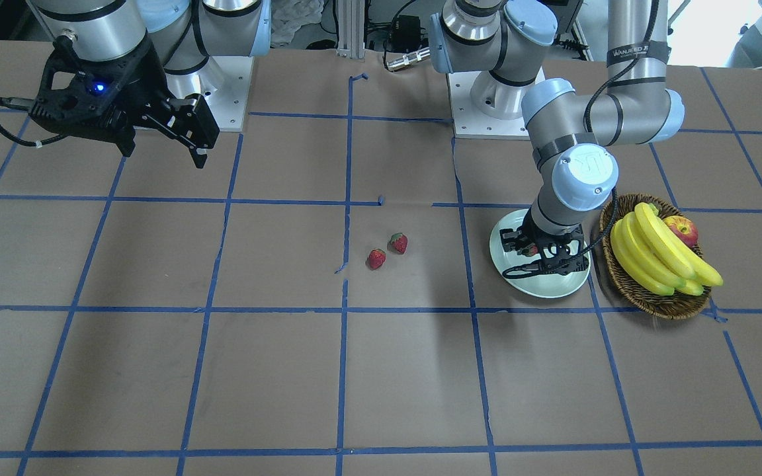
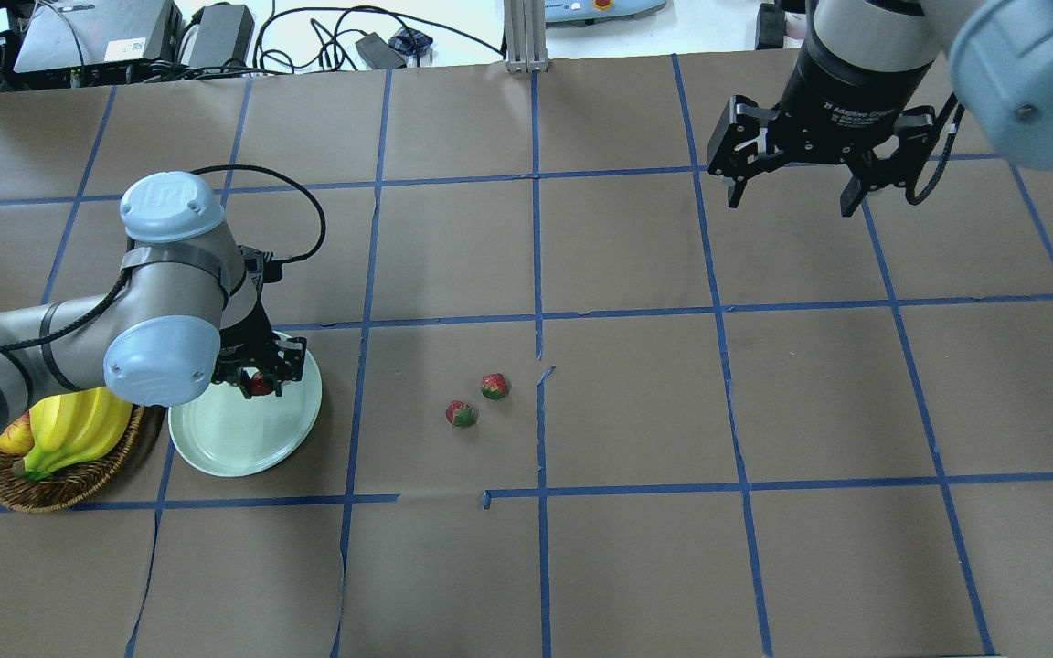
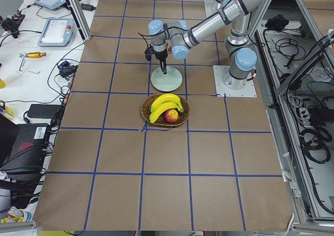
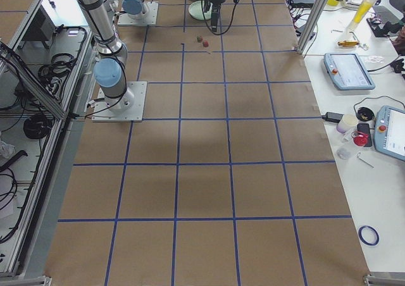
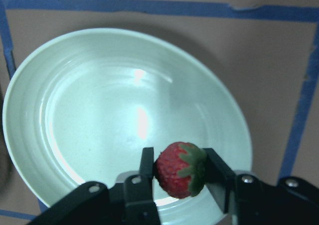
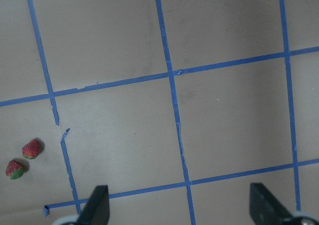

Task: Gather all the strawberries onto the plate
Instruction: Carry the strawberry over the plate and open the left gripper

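Left wrist view: left hand (image 5: 180,171) is clamping a red, seeded strawberry (image 5: 171,171) above the pale green plate (image 5: 35,110), its long axis lying crosswise and its green cap facing right.
Overhead view: second strawberry (image 2: 494,386) and third strawberry (image 2: 461,414) are lying on the worktop (image 2: 636,548); right hand (image 2: 796,196) is hanging spread.

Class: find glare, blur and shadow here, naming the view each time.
Left wrist view: white glare streaks on the round pale mint-green plate. Right wrist view: the right tool's black fingers look out of focus. Front-facing view: faint broad shadow on the brown table.
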Motion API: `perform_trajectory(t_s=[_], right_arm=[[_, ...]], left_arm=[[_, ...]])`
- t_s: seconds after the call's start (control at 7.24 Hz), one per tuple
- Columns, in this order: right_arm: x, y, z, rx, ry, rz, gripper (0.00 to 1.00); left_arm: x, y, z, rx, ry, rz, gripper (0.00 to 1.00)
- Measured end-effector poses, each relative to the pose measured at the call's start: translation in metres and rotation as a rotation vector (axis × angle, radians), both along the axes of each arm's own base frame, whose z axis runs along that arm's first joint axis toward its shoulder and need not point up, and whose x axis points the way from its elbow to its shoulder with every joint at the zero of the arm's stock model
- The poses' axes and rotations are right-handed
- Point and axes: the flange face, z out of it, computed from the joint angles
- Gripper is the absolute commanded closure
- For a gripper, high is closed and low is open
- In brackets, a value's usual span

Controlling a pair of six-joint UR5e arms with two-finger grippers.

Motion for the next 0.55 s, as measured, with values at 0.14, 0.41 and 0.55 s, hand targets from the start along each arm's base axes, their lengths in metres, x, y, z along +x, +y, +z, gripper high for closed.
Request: perform_trajectory(t_s=[0.14,0.41,0.55], right_arm=[[0.000,0.000,0.000,0.000,0.000,0.000,0.00],[0.000,0.000,0.000,0.000,0.000,-0.001,0.00],[0.000,0.000,0.000,0.000,0.000,-0.001,0.00]], left_arm=[[0.006,0.005,-0.003,0.007,0.006,0.009,0.01],[-0.023,0.003,0.012,-0.047,0.027,0.037,0.01],[-0.069,0.000,0.026,-0.093,0.038,0.056,0.01]])
